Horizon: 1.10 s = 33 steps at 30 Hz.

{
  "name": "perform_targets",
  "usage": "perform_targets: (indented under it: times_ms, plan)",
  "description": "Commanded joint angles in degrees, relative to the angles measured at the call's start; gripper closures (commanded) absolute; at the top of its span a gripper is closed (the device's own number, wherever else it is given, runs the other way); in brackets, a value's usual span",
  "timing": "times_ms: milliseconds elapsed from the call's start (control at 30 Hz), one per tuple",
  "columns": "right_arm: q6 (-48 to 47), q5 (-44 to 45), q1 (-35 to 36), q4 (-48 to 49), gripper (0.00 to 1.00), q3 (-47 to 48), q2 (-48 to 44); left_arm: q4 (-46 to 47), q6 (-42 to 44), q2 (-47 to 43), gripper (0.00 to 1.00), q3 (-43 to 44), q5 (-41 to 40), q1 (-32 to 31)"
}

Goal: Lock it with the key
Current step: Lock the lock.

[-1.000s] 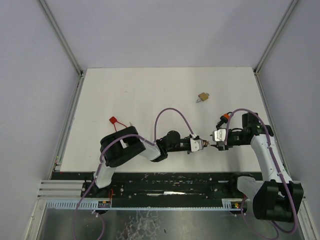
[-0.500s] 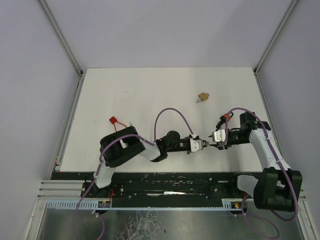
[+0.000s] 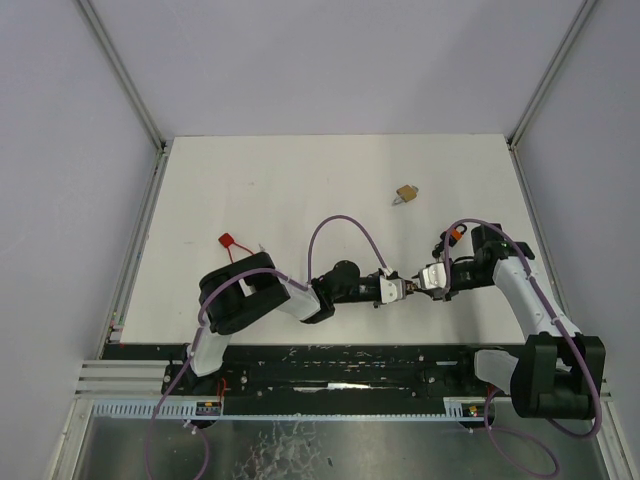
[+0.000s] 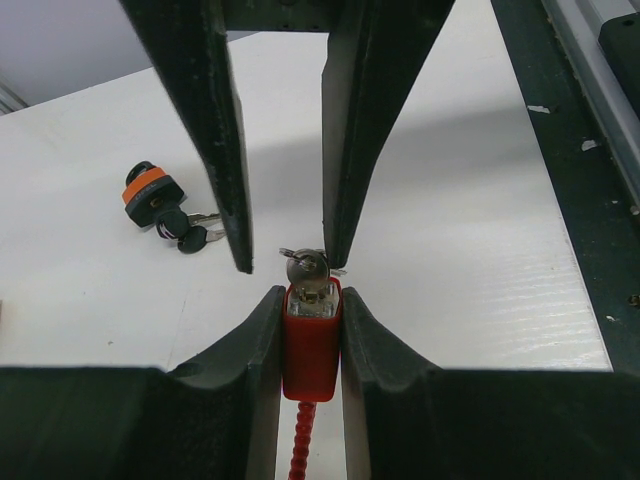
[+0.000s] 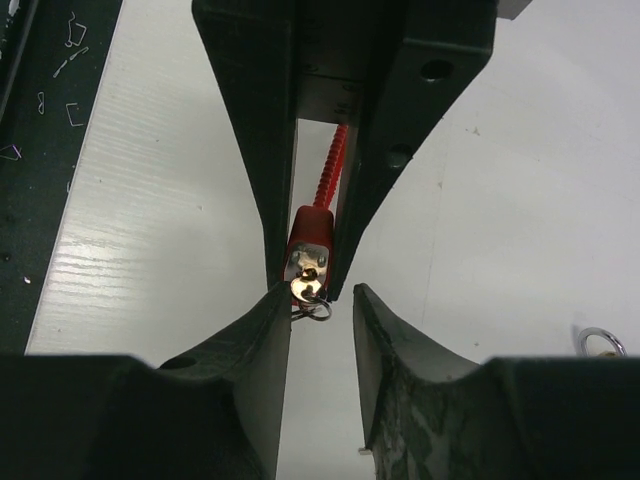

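Observation:
My left gripper [image 3: 398, 289] is shut on a red padlock body [image 4: 311, 345] with a red ribbed cable running back below it. A small silver key [image 4: 306, 267] with a ring stands in the lock's keyhole. My right gripper [image 3: 425, 283] faces the left one and is open. In the right wrist view the key [image 5: 308, 287] sits at the mouth of the open right gripper [image 5: 320, 298], close against its left fingertip [image 5: 278, 305] and apart from the other. The lock [image 5: 312, 240] shows there between the left gripper's fingers.
An orange-capped lock with keys [image 4: 150, 192] lies on the table just beyond the grippers. A brass padlock [image 3: 405, 193] lies farther back. A red tag [image 3: 227, 241] lies at the left. The table's dark front edge [image 4: 590, 150] is close by.
My right gripper has moved left toward the left gripper until its fingertips reach the key. The left gripper has held still with the lock.

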Motion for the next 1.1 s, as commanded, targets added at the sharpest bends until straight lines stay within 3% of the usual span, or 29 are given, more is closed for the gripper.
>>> perform_targets:
  times_ms: [0, 367, 567, 700, 800, 900, 1067]
  plan:
    - [-0.2, 0.5, 0.8, 0.9, 0.65, 0.0, -0.3, 1.1, 0.3, -1.8, 1.0, -0.2, 1.4, -0.4]
    - [1.8, 1.4, 1.5, 0.8, 0.81, -0.1, 0.8, 1.0, 1.0, -1.7, 1.0, 0.3, 1.4, -0.4]
    - [8.6, 0.3, 1.6, 1.4, 0.95, 1.0, 3.0, 2.5, 4.3, -1.4, 1.0, 0.6, -2.5, -1.3]
    - [11.5, -1.9, 1.5, 1.1, 0.96, 1.9, 2.6, 3.1, 7.1, -2.2, 1.0, 0.4, -5.7, -1.7]
    - [14.3, -3.6, 0.9, -0.6, 0.89, 3.6, -0.4, 4.3, 7.2, -2.8, 1.0, -1.0, -5.9, -1.7]
    - [13.5, -5.6, -1.8, -1.3, 0.72, 3.6, -5.8, 5.5, 6.1, -2.5, 1.0, -1.9, -4.6, -1.6]
    - [-0.8, -2.6, -2.2, 0.6, 0.42, -4.1, -12.6, 4.2, 4.6, -3.2, 1.0, -2.3, -1.8, -1.4]
